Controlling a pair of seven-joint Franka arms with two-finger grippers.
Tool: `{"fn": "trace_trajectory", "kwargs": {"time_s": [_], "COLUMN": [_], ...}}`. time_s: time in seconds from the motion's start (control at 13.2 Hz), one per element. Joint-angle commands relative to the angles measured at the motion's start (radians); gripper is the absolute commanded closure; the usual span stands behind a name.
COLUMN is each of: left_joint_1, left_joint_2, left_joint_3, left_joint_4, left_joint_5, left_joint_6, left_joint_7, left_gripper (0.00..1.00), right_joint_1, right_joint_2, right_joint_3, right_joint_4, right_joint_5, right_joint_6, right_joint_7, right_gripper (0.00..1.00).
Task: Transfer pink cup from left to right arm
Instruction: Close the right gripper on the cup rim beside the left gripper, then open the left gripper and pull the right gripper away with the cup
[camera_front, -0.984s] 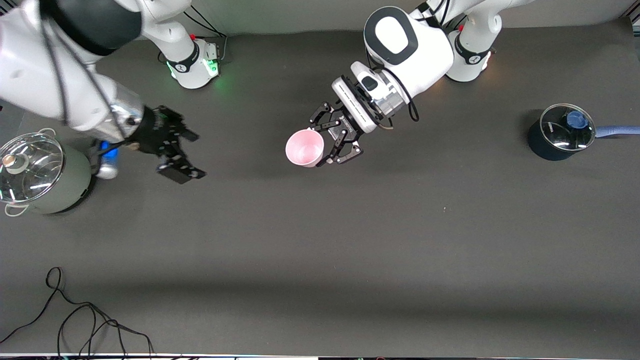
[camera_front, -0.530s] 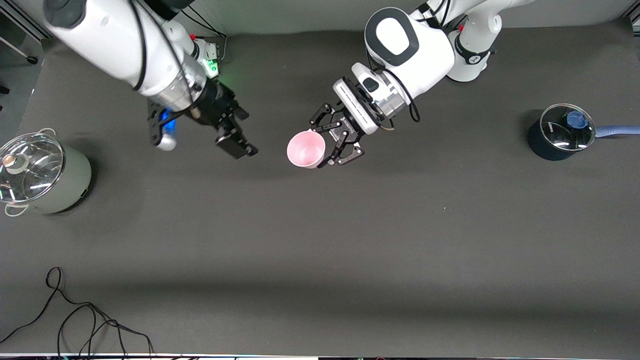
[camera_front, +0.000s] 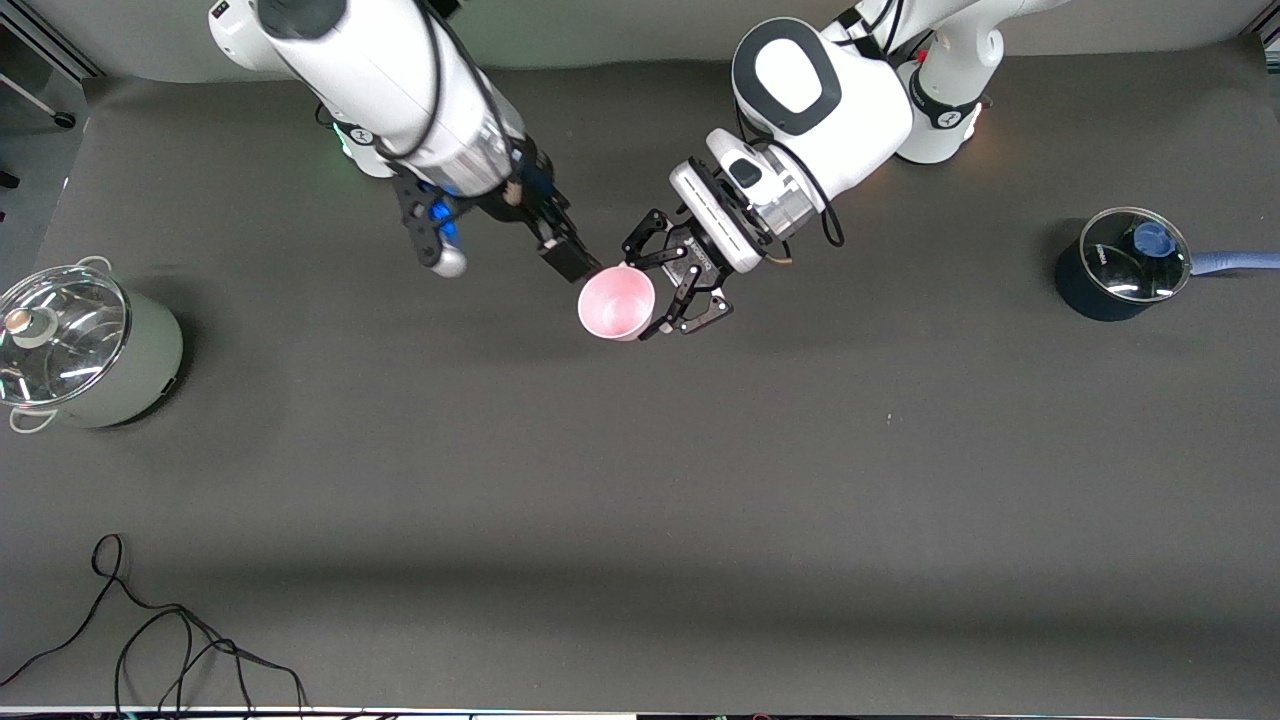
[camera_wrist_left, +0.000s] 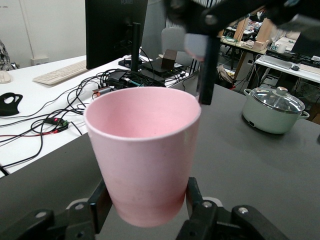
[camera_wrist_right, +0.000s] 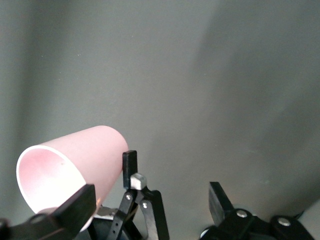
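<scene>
Two grippers meeting upper centre of frame: left gripper clamping pink cup; right gripper touching rim, finger state unclear.

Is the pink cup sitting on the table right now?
No, the pink cup is held in the air by the left gripper.

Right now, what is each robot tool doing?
Left tool: closed on the pink cup, held up over the table.
Right tool: open, right beside the cup's rim.
</scene>
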Motion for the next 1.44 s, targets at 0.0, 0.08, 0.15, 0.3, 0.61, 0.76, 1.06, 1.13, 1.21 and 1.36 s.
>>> {"fn": "trace_trajectory", "kwargs": {"time_s": [0.0, 0.08, 0.15, 0.3, 0.61, 0.76, 1.06, 1.13, 1.21, 1.36], "left_joint_1": [-0.002, -0.001, -0.001, -0.001, -0.002, -0.002, -0.002, -0.002, -0.002, -0.002], "left_joint_2": [-0.017, -0.017, -0.017, -0.017, -0.017, -0.017, -0.017, -0.016, -0.016, -0.016], "left_joint_3": [0.0, 0.001, 0.001, 0.001, 0.001, 0.001, 0.001, 0.001, 0.001, 0.001], "left_joint_4": [0.007, 0.009, 0.009, 0.01, 0.009, 0.01, 0.01, 0.01, 0.01, 0.01], "left_joint_5": [-0.015, -0.015, -0.015, -0.015, -0.015, -0.015, -0.016, -0.016, -0.016, -0.016], "left_joint_6": [0.004, 0.004, 0.004, 0.004, 0.004, 0.004, 0.004, 0.004, 0.004, 0.004], "left_joint_7": [-0.016, -0.016, -0.016, -0.016, -0.016, -0.016, -0.016, -0.016, -0.016, -0.017], "left_gripper": [0.62, 0.62, 0.62, 0.62, 0.62, 0.62, 0.62, 0.62, 0.62, 0.62], "right_joint_1": [0.014, 0.014, 0.013, 0.008, 0.008, 0.013, 0.013, 0.01, 0.004, 0.002], "right_joint_2": [0.084, 0.086, 0.085, 0.075, 0.089, 0.11, 0.126, 0.124, 0.124, 0.123], "right_joint_3": [-0.009, -0.011, -0.014, -0.017, -0.017, -0.017, -0.016, -0.016, -0.016, -0.017], "right_joint_4": [0.106, 0.109, 0.116, 0.147, 0.155, 0.155, 0.155, 0.156, 0.158, 0.159], "right_joint_5": [-0.007, -0.007, -0.005, -0.002, 0.002, -0.002, -0.004, 0.002, 0.005, 0.007], "right_joint_6": [-0.011, -0.009, -0.011, -0.014, -0.012, -0.011, -0.011, -0.011, -0.011, -0.011], "right_joint_7": [0.03, 0.03, 0.028, 0.025, 0.028, 0.03, 0.022, 0.024, 0.019, 0.009], "right_gripper": [0.0, 0.0, 0.0, 0.0, 0.0, 0.0, 0.55, 1.0, 1.0, 1.0]}}
